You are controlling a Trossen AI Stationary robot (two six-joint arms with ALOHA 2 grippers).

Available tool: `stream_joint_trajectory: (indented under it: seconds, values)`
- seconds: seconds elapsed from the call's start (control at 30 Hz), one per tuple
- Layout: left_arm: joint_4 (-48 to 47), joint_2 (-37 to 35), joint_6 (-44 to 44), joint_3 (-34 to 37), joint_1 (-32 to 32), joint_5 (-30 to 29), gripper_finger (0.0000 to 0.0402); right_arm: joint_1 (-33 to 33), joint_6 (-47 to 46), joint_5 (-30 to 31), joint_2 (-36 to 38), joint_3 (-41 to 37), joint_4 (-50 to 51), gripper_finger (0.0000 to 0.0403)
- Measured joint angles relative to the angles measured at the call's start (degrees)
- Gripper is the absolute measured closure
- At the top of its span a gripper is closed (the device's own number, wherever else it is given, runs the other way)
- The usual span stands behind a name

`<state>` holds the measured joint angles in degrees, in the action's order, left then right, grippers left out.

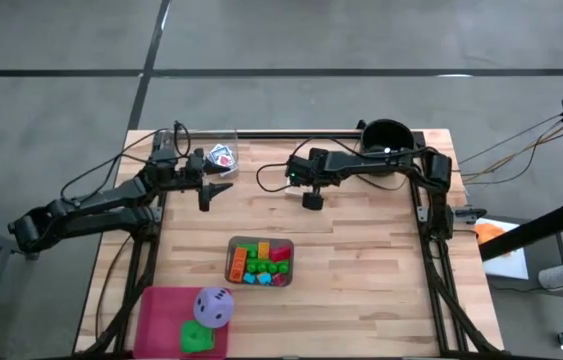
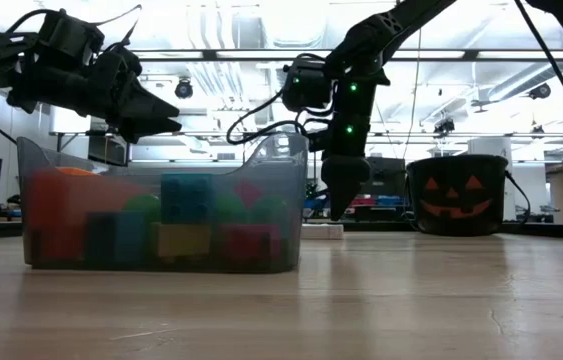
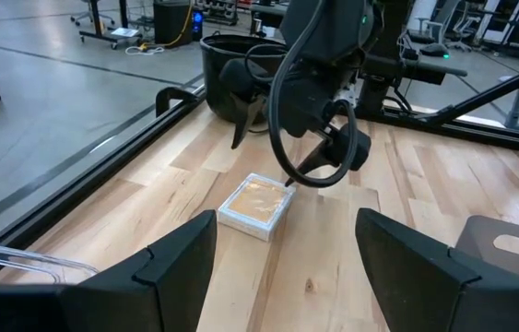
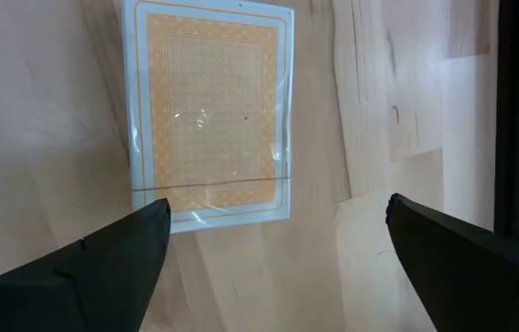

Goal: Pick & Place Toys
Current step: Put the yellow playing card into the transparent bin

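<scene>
Two dark arms reach over a wooden bench [image 1: 361,260]. Right pincer [image 4: 273,244]: fingers spread wide, holding nothing, poised just above a pack of cards [image 4: 208,120] with an orange patterned back, which lies flat on the bare wood toward the far edge of the bench, near its middle; the same pack shows in the left wrist view as a pale slab under the right arm's wrist. Left pincer [image 3: 282,263]: fingers parted, nothing between them, raised near the far left corner of the bench and pointed toward the pack. Just beside it, at the far edge, a clear container [image 1: 223,152] holds a card with red and blue marks. One grey translucent tray [image 1: 233,262] sits near the centre of the bench, toward the near edge, filled with small blocks [image 1: 261,263] in green, orange, red, yellow and blue. One pink tray [image 1: 161,315] at the near left corner carries a purple die [image 1: 213,306] and a green die [image 1: 197,338]. One black round bucket [image 2: 458,195] with an orange pumpkin face stands at the far right corner.
</scene>
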<state>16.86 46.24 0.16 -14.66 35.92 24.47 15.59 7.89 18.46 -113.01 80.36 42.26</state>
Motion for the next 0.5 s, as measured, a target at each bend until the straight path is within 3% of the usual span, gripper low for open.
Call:
stream_joint_trajectory:
  seconds: [0.5]
  values:
    - [0.0,0.0,0.0,0.0,0.0,0.0,0.0137,1.4,2.1,-8.3,-1.8,0.0,-1.6,0.0004]
